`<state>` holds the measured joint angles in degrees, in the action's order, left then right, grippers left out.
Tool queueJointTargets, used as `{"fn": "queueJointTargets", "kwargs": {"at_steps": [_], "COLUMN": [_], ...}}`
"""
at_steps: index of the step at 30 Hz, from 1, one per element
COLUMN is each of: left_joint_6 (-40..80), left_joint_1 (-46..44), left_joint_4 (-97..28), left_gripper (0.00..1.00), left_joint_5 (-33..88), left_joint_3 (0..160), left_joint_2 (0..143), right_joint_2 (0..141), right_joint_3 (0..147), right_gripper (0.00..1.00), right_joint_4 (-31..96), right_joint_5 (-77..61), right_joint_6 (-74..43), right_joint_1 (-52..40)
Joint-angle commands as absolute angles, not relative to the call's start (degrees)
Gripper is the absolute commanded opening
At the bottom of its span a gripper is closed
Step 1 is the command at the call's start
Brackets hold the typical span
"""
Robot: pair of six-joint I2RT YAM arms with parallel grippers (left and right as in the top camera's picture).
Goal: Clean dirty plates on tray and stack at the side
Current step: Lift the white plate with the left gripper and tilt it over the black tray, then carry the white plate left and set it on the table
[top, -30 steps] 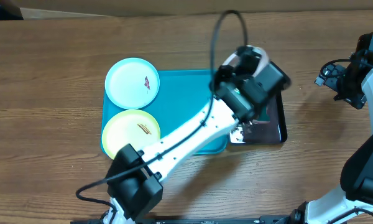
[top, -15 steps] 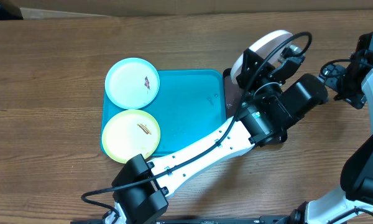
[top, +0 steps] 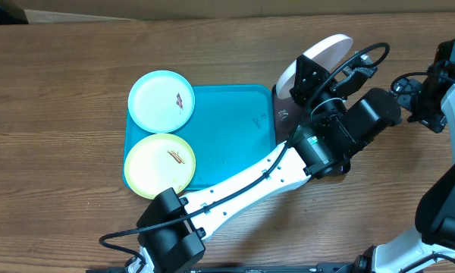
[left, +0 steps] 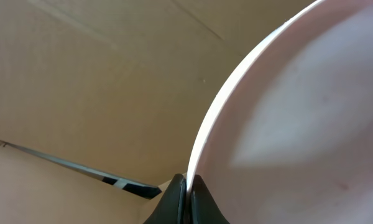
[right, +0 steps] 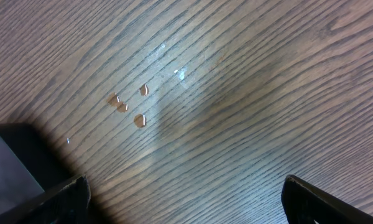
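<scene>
Pinching the rim of the white plate (left: 298,112), the left gripper (left: 188,190) is clamped right on the edge, with both dark fingertips pressed against the thin lip. From overhead, that plate (top: 324,54) is tipped up on its side, held off the tray (top: 235,114) just past its far right corner.

Over on the tray's left end, the light blue plate (top: 161,101) lies flat at the far corner and hangs over the rim, with a small dark smear on its face. The yellow-green plate (top: 160,163) lies just beside it at the near corner, and it has a brown streak too.

The right gripper (right: 183,199) is spread wide with nothing between its fingers, hanging over the wooden table (top: 61,189). A few small amber drops (right: 127,107) glisten on the wood below it.
</scene>
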<state>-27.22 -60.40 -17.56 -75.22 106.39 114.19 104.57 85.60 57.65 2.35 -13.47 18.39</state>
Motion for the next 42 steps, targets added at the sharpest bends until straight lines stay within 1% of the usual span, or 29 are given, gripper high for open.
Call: {"fn": "queueJointTargets", "kwargs": {"at_steps": [1,5,8,10,13,15,19,21,23,25,27,28,30,33,35,39,42], "left_joint_6": [-26.72,-27.88,-23.97,-23.66,-23.29,-19.73,-19.44,-16.71,-16.88,-18.33,-15.14,-12.95,-13.61,-11.49,-5.76,2.37,12.19], "left_joint_1": [-60.82,-60.51,-59.59,-59.75,-59.79,-59.83,-60.12,-59.72,-59.68,-59.2,-58.65,-58.61,-58.76,-58.39,-58.08,-56.9,-54.41], "left_joint_4": [-17.78,-17.28,-17.5,-19.31,-19.42,-19.9,-21.04,-21.06,-21.1,-20.34,-19.81,-20.51,-22.11,-22.79,-25.63,-33.06,-37.85], "left_gripper": [0.04,0.04,0.04,0.04,0.04,0.04,0.04,0.04,0.04,0.04,0.04,0.04,0.04,0.04,0.04,0.04,0.04], "left_joint_5": [-73.01,-75.59,-73.87,-70.85,-70.89,-70.63,-70.13,-69.67,-69.04,-71.09,-73.3,-72.18,-70.06,-71.35,-67.61,-51.53,-44.23], "left_joint_3": [107.79,107.79,107.79,107.79,107.79,107.79,107.79,107.79,107.79,107.79,107.79,107.79,107.79,107.79,107.79,107.79,107.79], "left_joint_2": [114.54,114.54,114.54,114.54,114.54,114.54,114.54,114.54,114.54,114.54,114.54,114.54,114.54,114.54,114.54,114.54,114.54], "right_joint_2": [104.27,104.27,104.27,104.27,104.27,104.27,104.27,104.27,104.27,104.27,104.27,104.27,104.27,104.27,104.27,104.27,104.27], "right_joint_3": [86.11,86.11,86.11,86.11,86.11,86.11,86.11,86.11,86.11,86.11,86.11,86.11,86.11,86.11,86.11,86.11,86.11], "right_gripper": [1.0,1.0,1.0,1.0,1.0,1.0,1.0,1.0,1.0,1.0,1.0,1.0,1.0,1.0,1.0,1.0,1.0], "right_joint_4": [57.34,57.34,57.34,57.34,57.34,57.34,57.34,57.34,57.34,57.34,57.34,57.34,57.34,57.34,57.34,57.36,57.34], "right_joint_5": [2.5,2.5,2.5,2.5,2.5,2.5,2.5,2.5,2.5,2.5,2.5,2.5,2.5,2.5,2.5,2.5,2.5], "right_joint_6": [-13.74,-13.74,-13.74,-13.74,-13.74,-13.74,-13.74,-13.74,-13.74,-13.74,-13.74,-13.74,-13.74,-13.74,-13.74,-13.74,-13.74], "right_joint_1": [18.5,18.5,18.5,18.5,18.5,18.5,18.5,18.5,18.5,18.5,18.5,18.5,18.5,18.5,18.5,18.5,18.5]}}
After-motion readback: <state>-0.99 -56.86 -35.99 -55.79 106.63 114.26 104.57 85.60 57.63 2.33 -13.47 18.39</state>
